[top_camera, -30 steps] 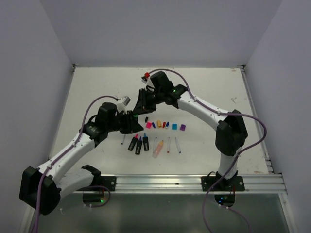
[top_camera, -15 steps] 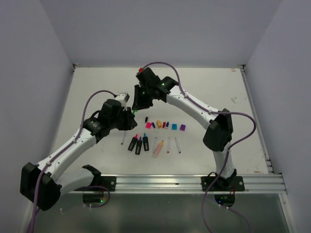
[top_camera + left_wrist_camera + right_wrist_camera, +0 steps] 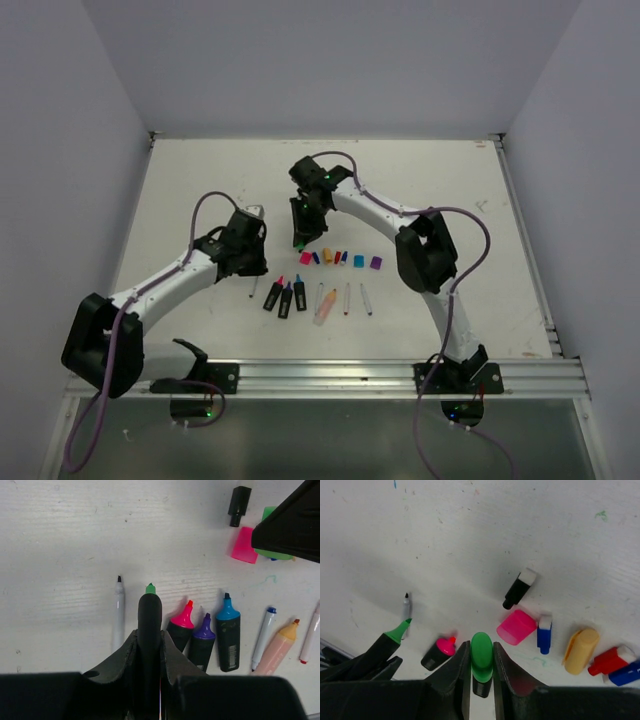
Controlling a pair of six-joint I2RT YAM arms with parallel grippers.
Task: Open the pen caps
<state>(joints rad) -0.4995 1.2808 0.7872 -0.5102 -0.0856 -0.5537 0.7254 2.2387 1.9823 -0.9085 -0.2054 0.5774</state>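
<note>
My left gripper (image 3: 149, 647) is shut on a black highlighter barrel (image 3: 150, 615) whose green tip is bare; in the top view this gripper (image 3: 258, 262) is just left of the row of pens. My right gripper (image 3: 481, 666) is shut on the green cap (image 3: 481, 657) and holds it low over the table, by the left end of the cap row (image 3: 303, 238). Loose caps lie there: pink (image 3: 516, 626), black (image 3: 518, 589), blue (image 3: 544, 632), peach (image 3: 581, 650) and red (image 3: 610, 661). Cyan (image 3: 359, 261) and purple (image 3: 376, 263) caps end the row.
Uncapped pens lie in a row near the front: a thin white pen (image 3: 118, 615), pink (image 3: 181, 627), purple (image 3: 201, 640) and blue (image 3: 228, 635) highlighters, a peach marker (image 3: 277, 647) and thin pens (image 3: 347, 298). White walls enclose the table on three sides.
The two grippers, close together a second ago, have drawn apart. The right one swung back and then down to the cap row with the green cap. The left arm has lowered toward the pens.
</note>
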